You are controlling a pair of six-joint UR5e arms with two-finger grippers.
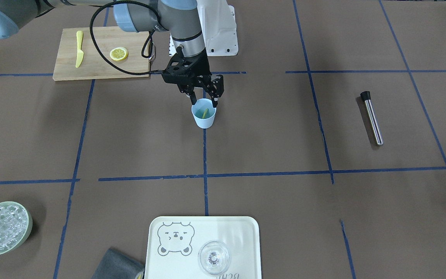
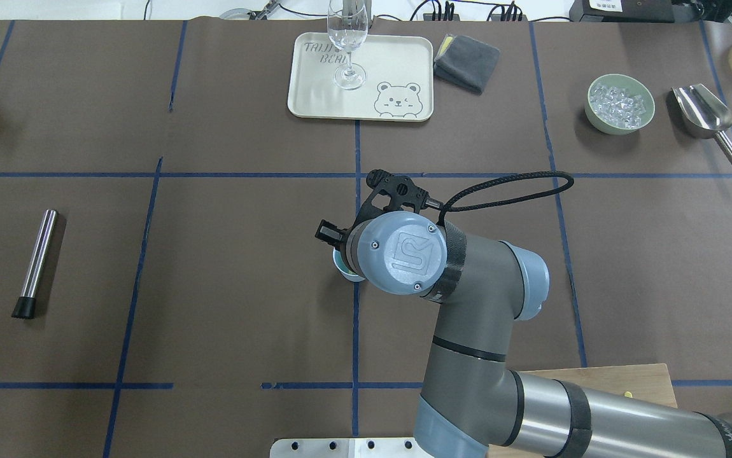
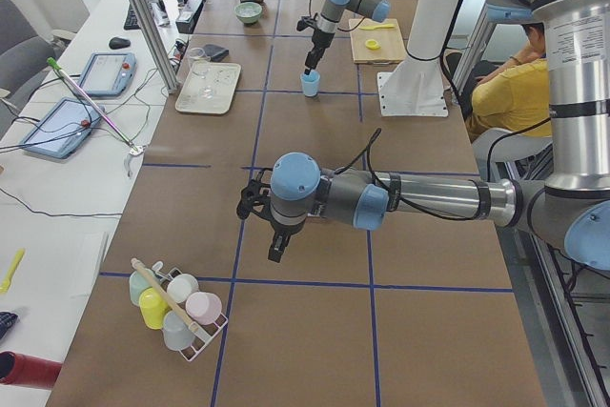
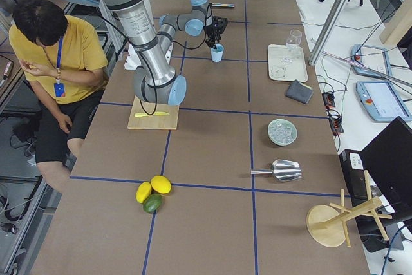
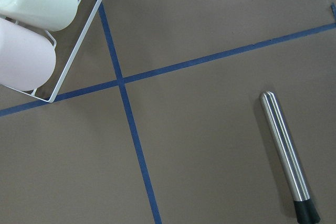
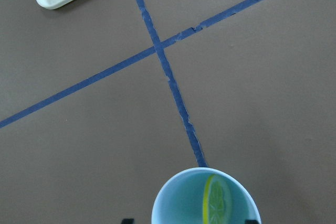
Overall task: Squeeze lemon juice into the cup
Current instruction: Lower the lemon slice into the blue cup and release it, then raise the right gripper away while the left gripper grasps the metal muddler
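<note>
You are hovering the right end effector (image 1: 204,103) over the cup (image 1: 203,118), upper centre, jaws spread and empty (the lemon (image 6: 216,199) is standing inside, so squeezing looks finished).

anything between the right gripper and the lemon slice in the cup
Nothing visible. The lemon stands on edge inside the cup, and the right gripper hangs open directly above the cup's mouth.
</note>
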